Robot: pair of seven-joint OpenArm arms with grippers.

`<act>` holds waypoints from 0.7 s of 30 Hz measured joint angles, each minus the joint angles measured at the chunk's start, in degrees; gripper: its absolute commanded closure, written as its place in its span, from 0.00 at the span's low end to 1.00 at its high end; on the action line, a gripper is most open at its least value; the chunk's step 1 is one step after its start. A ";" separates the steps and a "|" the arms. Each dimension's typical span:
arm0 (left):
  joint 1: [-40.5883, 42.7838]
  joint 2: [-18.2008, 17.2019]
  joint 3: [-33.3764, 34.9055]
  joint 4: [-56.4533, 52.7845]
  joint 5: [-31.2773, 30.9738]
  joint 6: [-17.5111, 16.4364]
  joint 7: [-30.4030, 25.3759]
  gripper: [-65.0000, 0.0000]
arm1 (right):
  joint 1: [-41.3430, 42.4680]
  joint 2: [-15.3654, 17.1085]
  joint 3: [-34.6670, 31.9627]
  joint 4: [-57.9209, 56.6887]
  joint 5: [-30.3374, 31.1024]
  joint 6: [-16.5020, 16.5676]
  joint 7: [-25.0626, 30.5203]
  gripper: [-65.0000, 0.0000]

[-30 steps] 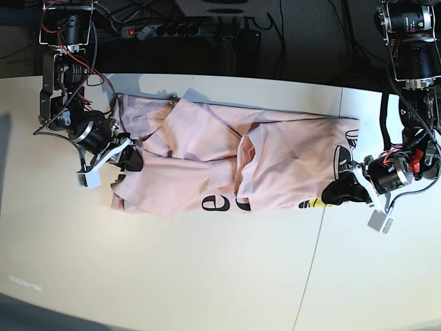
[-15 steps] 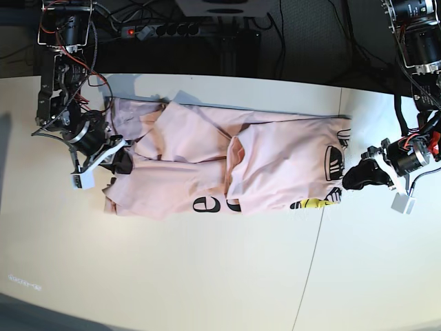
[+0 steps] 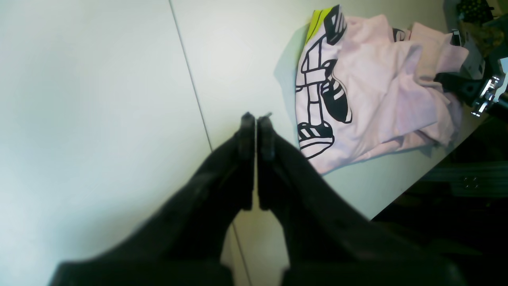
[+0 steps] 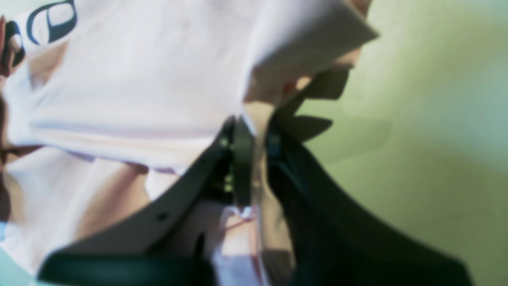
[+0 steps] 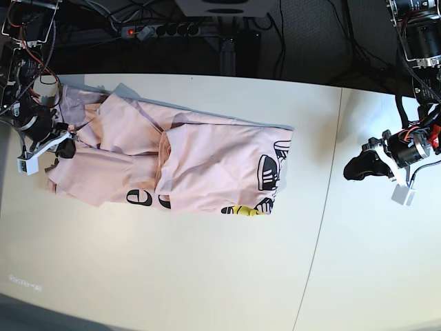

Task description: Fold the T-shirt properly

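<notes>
- The T-shirt (image 5: pixel 186 169) lies crumpled on the table (image 5: pixel 207 276), toward its 10 o'clock side.
- Right gripper (image 5: pixel 65 141), at the shirt's 9 o'clock edge, has its fingers clamped on a fold of pink cloth.
- Left gripper (image 5: pixel 353 169), at 3 o'clock and well apart from the shirt, has its fingers pressed together, holding nothing.

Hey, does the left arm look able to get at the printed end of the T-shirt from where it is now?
Probably yes: the left gripper is shut and holds nothing, with only bare table between it and the T-shirt.
</notes>
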 measured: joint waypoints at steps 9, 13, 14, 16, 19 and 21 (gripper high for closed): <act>2.95 0.02 0.15 0.00 0.15 -0.02 0.26 0.98 | -0.42 -3.32 0.42 5.46 4.87 0.39 -3.61 1.00; 4.13 0.59 0.13 -0.02 1.77 -0.02 -0.57 0.98 | -0.35 -6.60 0.35 12.57 4.72 0.39 -4.13 1.00; 4.17 1.05 0.13 -0.02 1.88 0.00 -0.70 0.98 | -0.28 -7.06 0.35 14.10 4.50 0.42 -4.13 1.00; 4.48 1.62 0.46 -0.02 2.03 -0.02 -0.90 0.98 | -0.28 -7.28 0.35 16.46 4.00 0.39 -4.11 1.00; 4.57 1.62 1.81 -0.02 3.98 -0.04 -1.73 0.98 | -0.33 -7.26 0.37 17.75 3.63 0.39 -4.31 1.00; 4.57 1.55 3.23 -0.02 6.27 -0.02 -3.93 0.98 | -0.33 -7.30 0.37 18.36 3.61 0.42 -4.33 1.00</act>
